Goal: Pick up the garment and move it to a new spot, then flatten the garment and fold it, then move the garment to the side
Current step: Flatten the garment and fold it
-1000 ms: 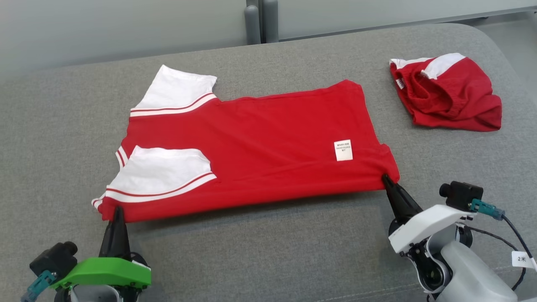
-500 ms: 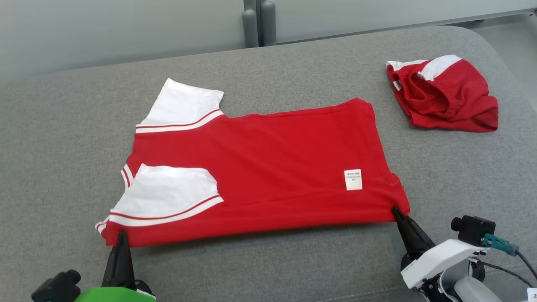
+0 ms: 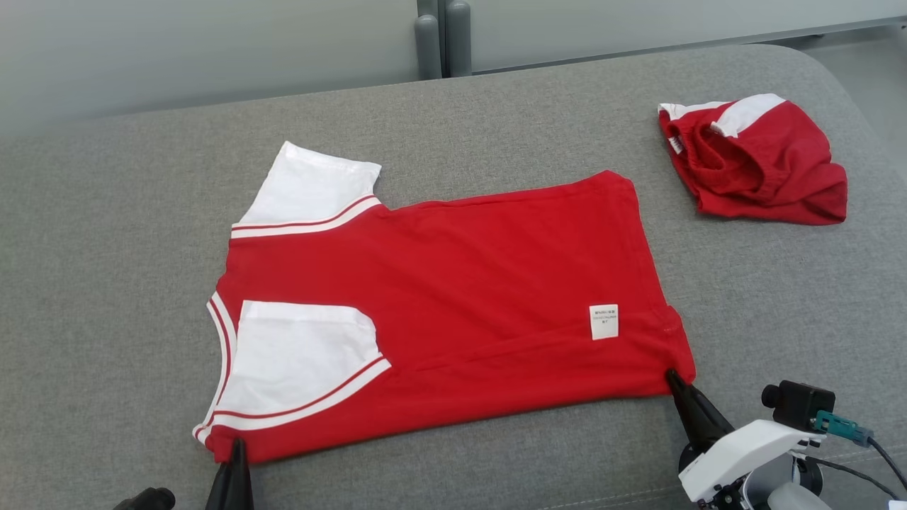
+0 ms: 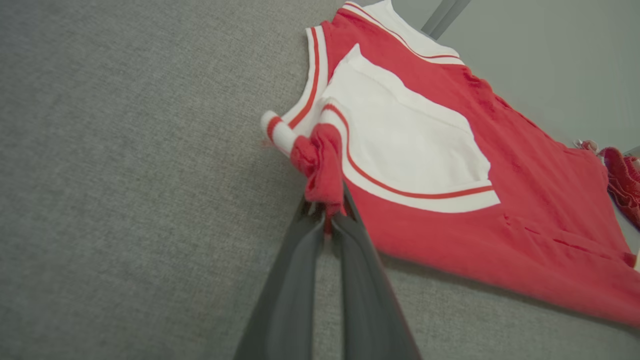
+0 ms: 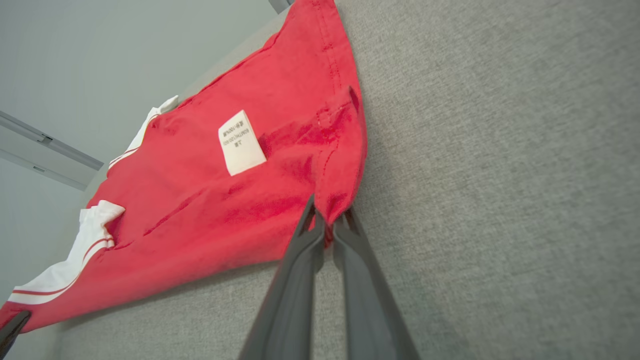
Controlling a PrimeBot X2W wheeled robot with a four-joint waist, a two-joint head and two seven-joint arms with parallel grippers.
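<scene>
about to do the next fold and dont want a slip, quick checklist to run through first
1. left pincer shut on the shoulder corner of the shirt: ok
2. right pincer shut on the hem corner: ok
3. shirt flat on the grey cushion: ok
4. near sleeve folded over the body: ok
5. crumpled red garment apart from the shirt: ok
6. both layers caught in each grip: cannot tell

Left gripper [image 3: 237, 448] and right gripper [image 3: 673, 377] pinch near corners of the red shirt [image 3: 453, 283] on a cushion [image 3: 106, 283] (crumpled shorts [image 3: 758, 166] far right).
</scene>
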